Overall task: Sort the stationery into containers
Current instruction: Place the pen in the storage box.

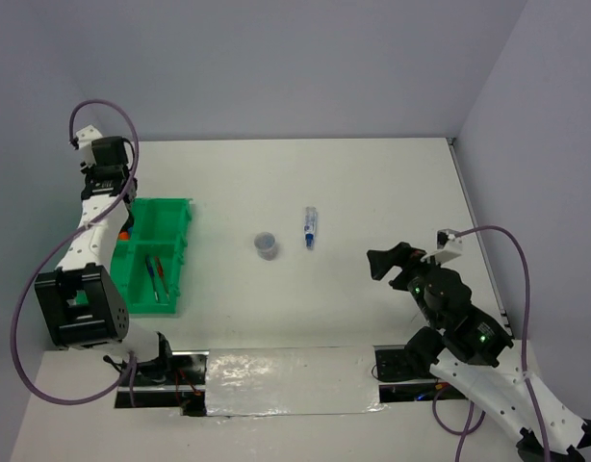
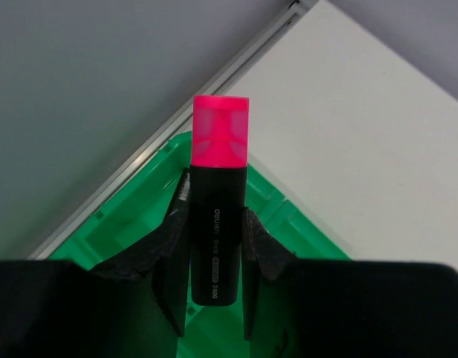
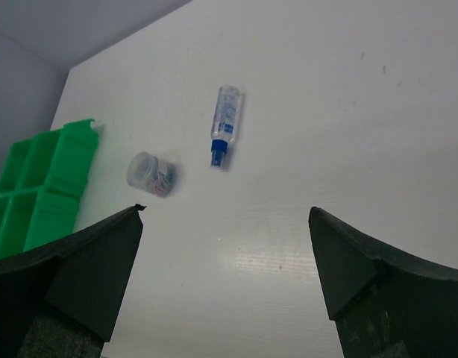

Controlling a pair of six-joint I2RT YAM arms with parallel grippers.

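My left gripper (image 2: 214,212) is shut on a highlighter (image 2: 216,224) with a black barrel and a pink cap, held above a corner of the green tray (image 2: 303,231). The cap points past the tray's rim toward the wall. In the top view the tray (image 1: 187,210) sits at the left and holds a red pen (image 1: 153,279) and a blue pen (image 1: 162,277) in a near compartment. A clear marker with a blue end (image 1: 310,227) (image 3: 224,123) and a small round clear-grey piece (image 1: 266,244) (image 3: 151,173) lie mid-table. My right gripper (image 3: 226,211) (image 1: 374,264) hangs open over bare table, nearer than both.
Something orange (image 1: 125,234) shows at the tray's left side, mostly hidden by the left arm. Walls close the table at the back and right. A shiny strip (image 1: 286,380) runs along the near edge between the arm bases.
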